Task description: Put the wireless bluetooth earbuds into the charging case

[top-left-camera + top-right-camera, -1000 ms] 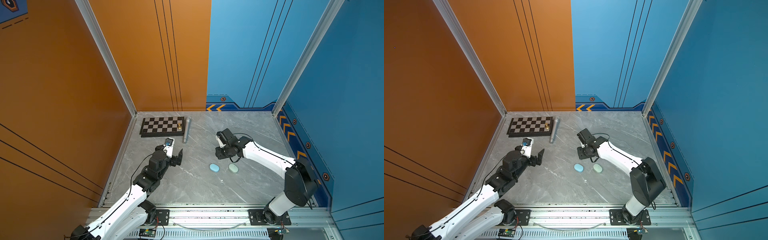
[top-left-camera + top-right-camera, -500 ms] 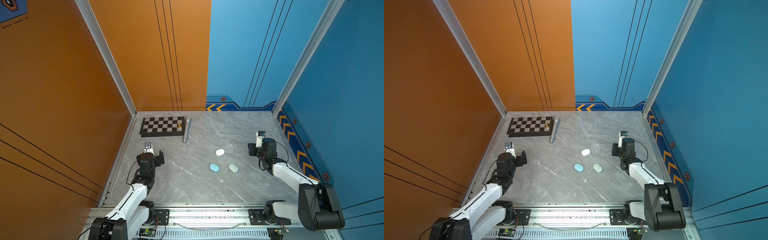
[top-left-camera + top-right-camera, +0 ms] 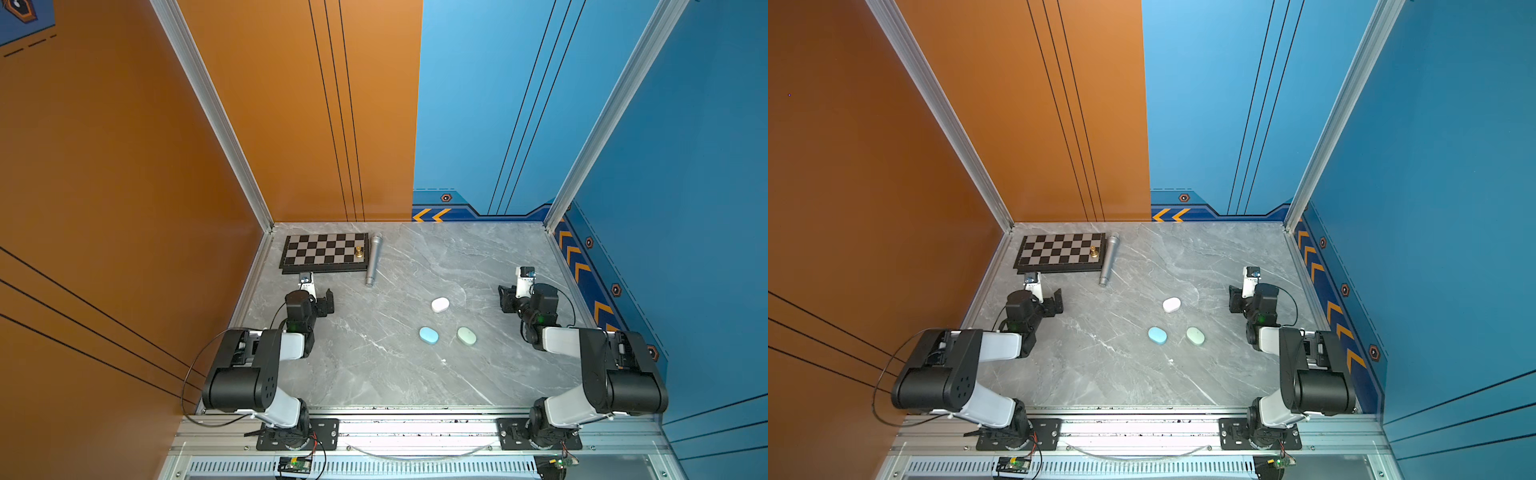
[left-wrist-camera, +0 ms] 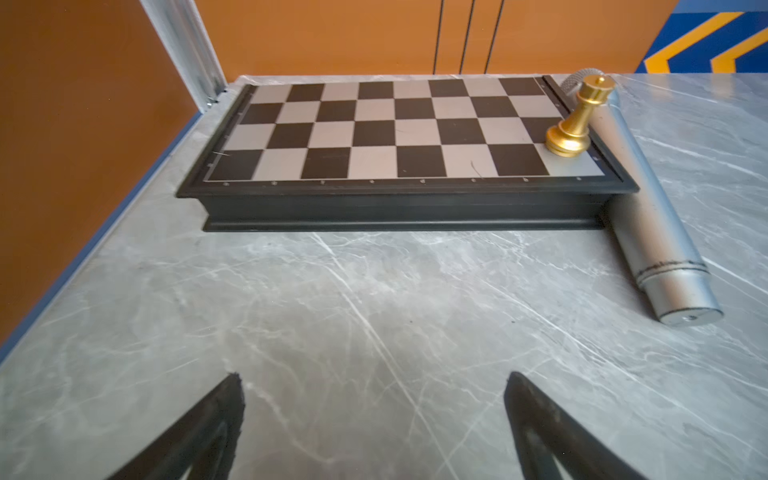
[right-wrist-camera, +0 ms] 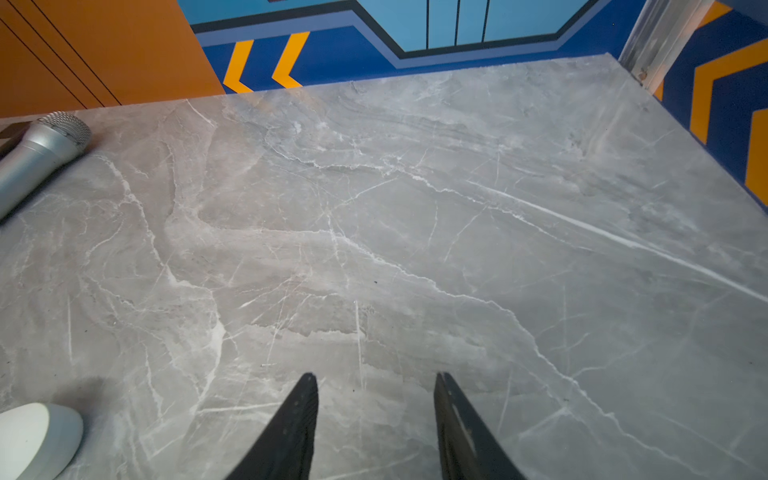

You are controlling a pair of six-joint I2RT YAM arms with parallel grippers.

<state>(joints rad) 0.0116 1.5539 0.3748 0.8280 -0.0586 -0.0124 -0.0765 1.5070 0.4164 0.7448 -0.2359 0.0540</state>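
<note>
**Both hands empty and I'm not finding the buds, so watch out for these**

Here's what's worrying me most. The white case (image 3: 440, 304), blue case (image 3: 428, 335) and green case (image 3: 466, 336) are all lying mid-tabletop (image 3: 374, 386) looking shut, and I'm not seeing any loose earbuds. There's a white speck (image 3: 444, 360) just in front of the blue and green ones. It's too small to say whether it's a bud or a marble vein.

If you're going in assuming a lid is open, you're probably just shoving a case around. Those pebbles look slick, and I'm guessing they'll be skating if only one hand is pinching. If that speck is a bud, a sloppy descent is likely flicking it away.

Second thing: your left hand (image 4: 374, 375) is sitting near the chessboard (image 4: 374, 129). The gold chess piece (image 4: 579, 118) is standing on its corner and the microphone (image 4: 648, 232) is lying right against its side. Swinging carelessly toward the cases risks clipping the mic, and it's round, so it's probably rolling.

On pose, both arms are folding up tight: elbows by the front rail, forearms pointing at the back wall, hands low over the tabletop. The left hand is gaping wide and empty. The right hand (image 5: 375, 374) is standing partly open with nothing between its fingers, apart from the cases. Only the white one is peeking into the edge of its wrist view.
</note>
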